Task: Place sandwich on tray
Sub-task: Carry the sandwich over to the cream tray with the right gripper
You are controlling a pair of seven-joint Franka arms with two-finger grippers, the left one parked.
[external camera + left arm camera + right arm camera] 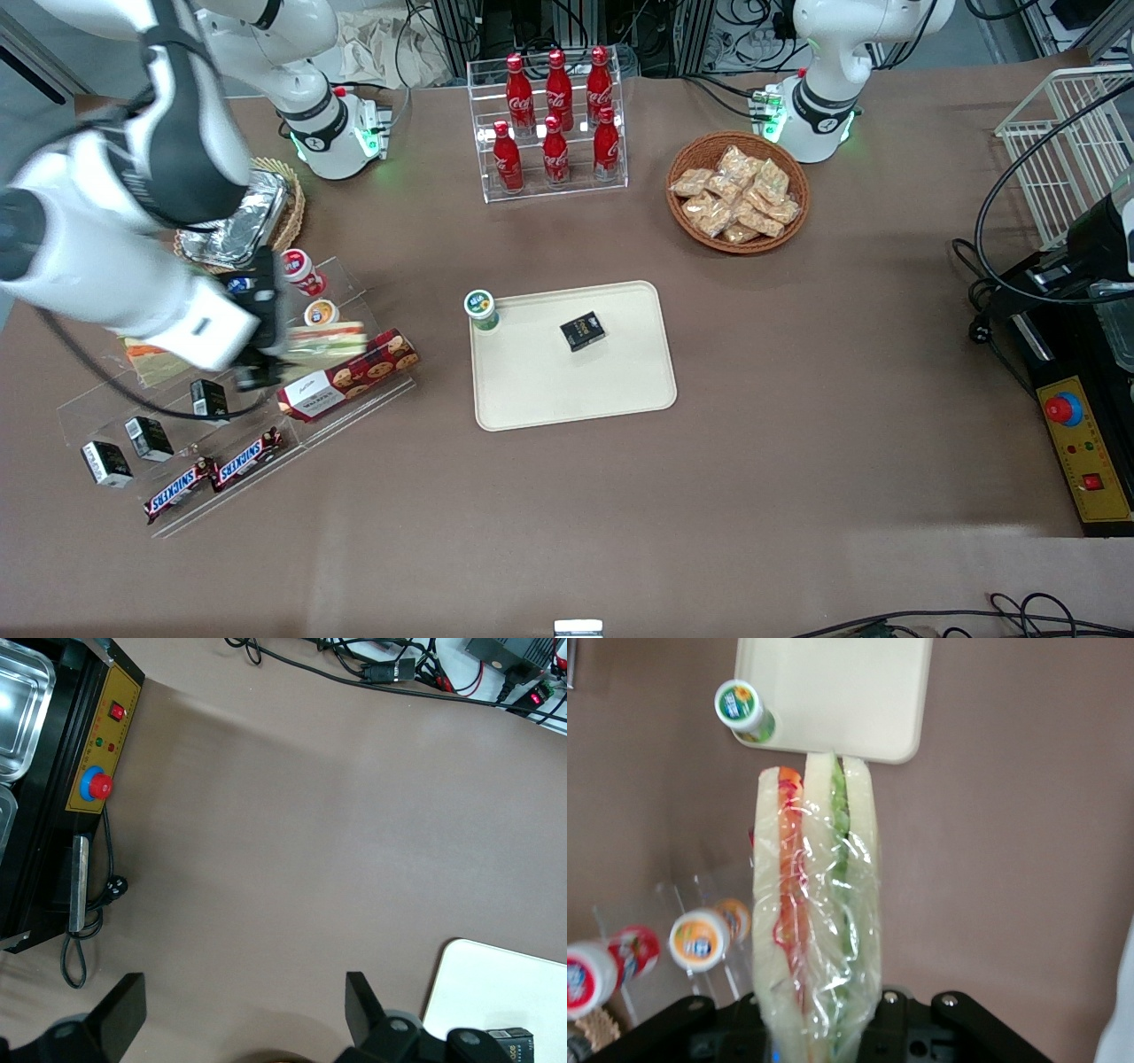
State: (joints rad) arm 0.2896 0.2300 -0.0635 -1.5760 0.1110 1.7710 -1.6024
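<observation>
1. At the working arm's end of the desk, the gripper point(259, 350) hangs above the clear display rack point(221, 416), its fingers closed on one end of the sandwich point(326, 344).

2. The sandwich is off the rack and held in the air; it sits lengthwise out of the gripper, and in the wrist view the sandwich point(815, 912) runs straight from the jaws toward the tray point(833, 691).

3. Its long axis lies roughly level, parallel with the desk's long edges, free end aimed at the tray. Bread slices and the red-orange and green filling stripes stand on edge along that axis.

4. The tray point(532, 390) lies at the middle of the desk, well apart from the sandwich's free tip and sideways from it, toward the parked arm's end. That gap is what the coming move appears to turn on: a carry along the sandwich's own axis.

5. A green-capped cup point(481, 309) stands at the tray corner nearest the gripper; a small black box point(582, 331) lies on the tray, farther from the camera than its bare half.

6. The bare half looks the likelier landing spot, and the cup is the thing most likely to be clipped on the way in.

7. A cookie box point(350, 385) rests on the rack just below the sandwich.
</observation>
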